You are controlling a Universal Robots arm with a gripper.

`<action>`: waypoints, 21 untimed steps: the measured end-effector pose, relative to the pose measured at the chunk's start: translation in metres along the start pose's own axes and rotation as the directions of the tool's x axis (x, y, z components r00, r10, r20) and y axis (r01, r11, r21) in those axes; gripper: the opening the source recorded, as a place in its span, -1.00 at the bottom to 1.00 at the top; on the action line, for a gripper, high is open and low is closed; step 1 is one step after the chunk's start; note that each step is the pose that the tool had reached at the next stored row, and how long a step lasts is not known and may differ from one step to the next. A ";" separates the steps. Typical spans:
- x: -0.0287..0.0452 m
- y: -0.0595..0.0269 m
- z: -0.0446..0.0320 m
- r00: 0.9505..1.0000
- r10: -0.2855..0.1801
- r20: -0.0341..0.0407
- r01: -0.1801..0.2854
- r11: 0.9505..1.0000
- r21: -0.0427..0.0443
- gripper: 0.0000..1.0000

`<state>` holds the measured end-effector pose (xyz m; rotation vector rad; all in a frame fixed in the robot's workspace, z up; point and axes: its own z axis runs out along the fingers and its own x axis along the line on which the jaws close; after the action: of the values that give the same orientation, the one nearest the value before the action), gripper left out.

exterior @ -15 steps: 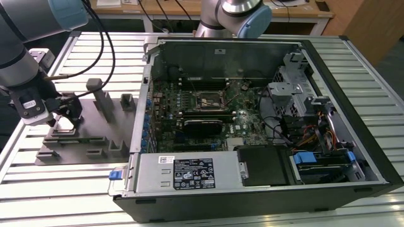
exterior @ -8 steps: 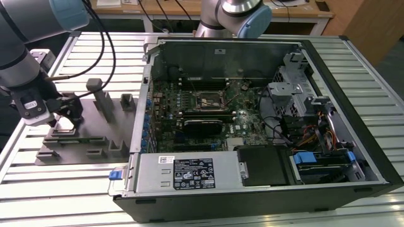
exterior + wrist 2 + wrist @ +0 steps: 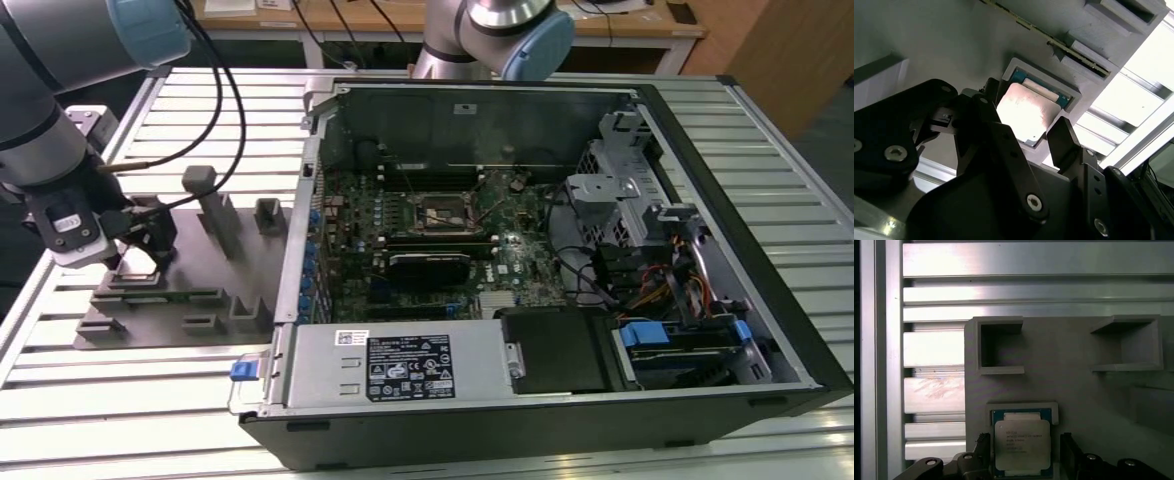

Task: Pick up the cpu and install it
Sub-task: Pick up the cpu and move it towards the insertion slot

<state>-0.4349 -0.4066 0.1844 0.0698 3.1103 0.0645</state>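
The small flat square silver chip (image 3: 1021, 445) lies in its pocket on the grey plastic plate (image 3: 1079, 345), with the black jaws wide open on both sides, holding nothing; it looks light, stiff and easy to hurt, so its side edges are best to grip.

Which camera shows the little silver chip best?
First wrist view: the cpu faces it squarely. Second wrist view sees it slanted between the fingers of the gripper; in the exterior view the gripper stands over it.
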 end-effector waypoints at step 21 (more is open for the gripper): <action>0.0000 0.0000 0.0009 1.000 0.000 0.000 0.000 1.000 0.000 0.08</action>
<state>-0.4348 -0.4066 0.1835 0.0697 3.1101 0.0648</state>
